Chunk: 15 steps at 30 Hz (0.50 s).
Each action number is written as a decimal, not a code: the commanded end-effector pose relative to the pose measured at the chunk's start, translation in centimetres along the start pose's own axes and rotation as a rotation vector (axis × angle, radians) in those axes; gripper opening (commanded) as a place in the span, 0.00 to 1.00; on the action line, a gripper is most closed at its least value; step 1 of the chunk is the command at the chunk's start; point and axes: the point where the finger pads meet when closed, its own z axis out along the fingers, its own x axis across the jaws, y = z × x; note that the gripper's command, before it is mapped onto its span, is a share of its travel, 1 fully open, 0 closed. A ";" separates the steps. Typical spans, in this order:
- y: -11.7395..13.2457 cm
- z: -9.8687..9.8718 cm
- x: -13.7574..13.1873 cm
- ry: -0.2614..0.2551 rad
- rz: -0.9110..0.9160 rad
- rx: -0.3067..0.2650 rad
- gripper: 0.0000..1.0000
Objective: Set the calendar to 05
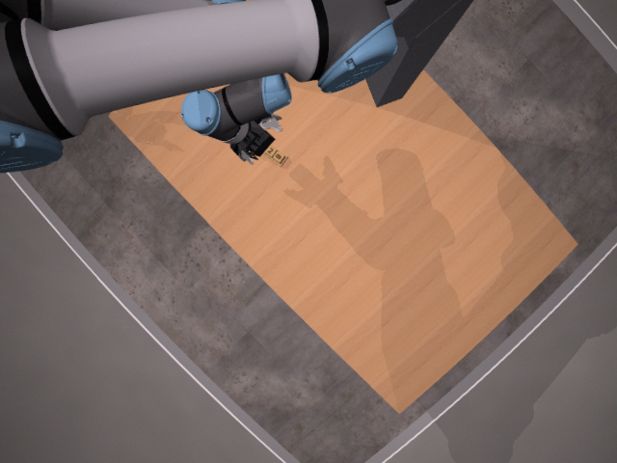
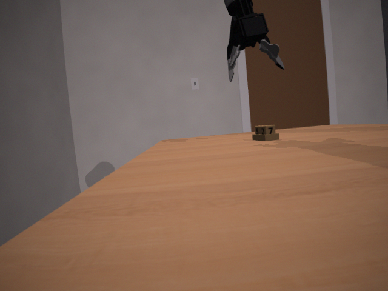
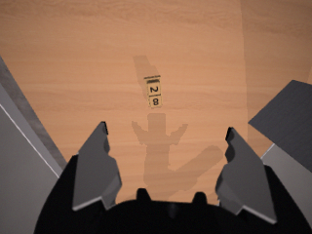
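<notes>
The calendar sits on the table near its far corner by the arm's base, two cubes side by side in their tray; their top faces read 2 and 8 in the wrist view, and the side facing the exterior view ends in a 7; the hand hangs well above it, fingers spread to their widest and gripping nothing.
</notes>
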 end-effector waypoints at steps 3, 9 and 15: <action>1.1 0.5 0.0 -0.052 -0.039 0.035 1.00; 1.6 0.8 -0.1 -0.075 -0.060 0.050 1.00; 2.3 1.2 -0.2 -0.103 -0.087 0.068 1.00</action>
